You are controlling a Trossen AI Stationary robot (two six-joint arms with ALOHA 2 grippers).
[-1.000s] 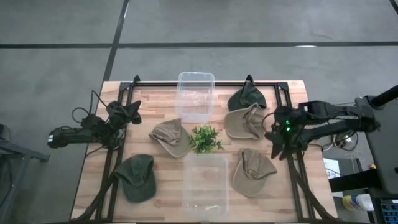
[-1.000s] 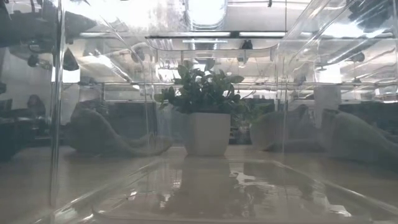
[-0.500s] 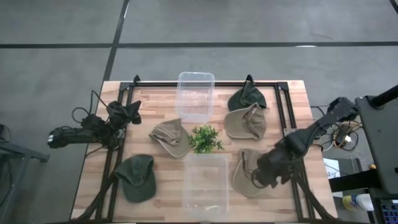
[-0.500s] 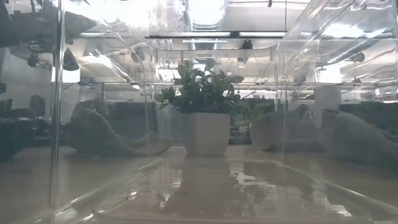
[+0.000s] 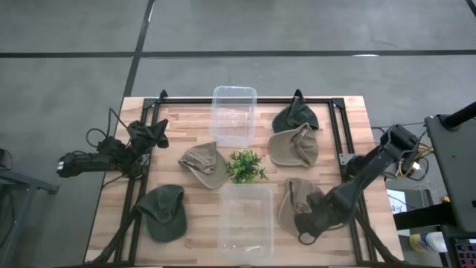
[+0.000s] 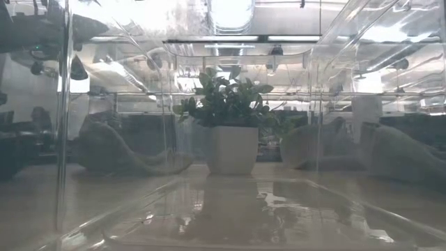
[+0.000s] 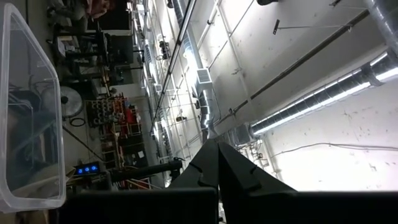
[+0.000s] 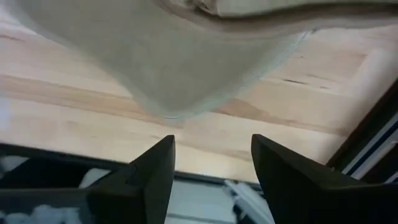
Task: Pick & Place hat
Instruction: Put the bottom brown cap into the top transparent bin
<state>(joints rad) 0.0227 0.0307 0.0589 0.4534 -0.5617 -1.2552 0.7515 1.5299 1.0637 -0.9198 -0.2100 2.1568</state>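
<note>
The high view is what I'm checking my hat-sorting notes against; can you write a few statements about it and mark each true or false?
1. Five hats lie on the table. True.
2. The right end effector is at the tan hat nearest the right front corner, fingers open. True.
3. The near clear bin already holds a hat. False: no hat is in it.
4. The left end effector grips the dark green hat. False: it waits at the table's left edge, apart from every hat.
5. The small plant stands between the two clear bins. True.
</note>
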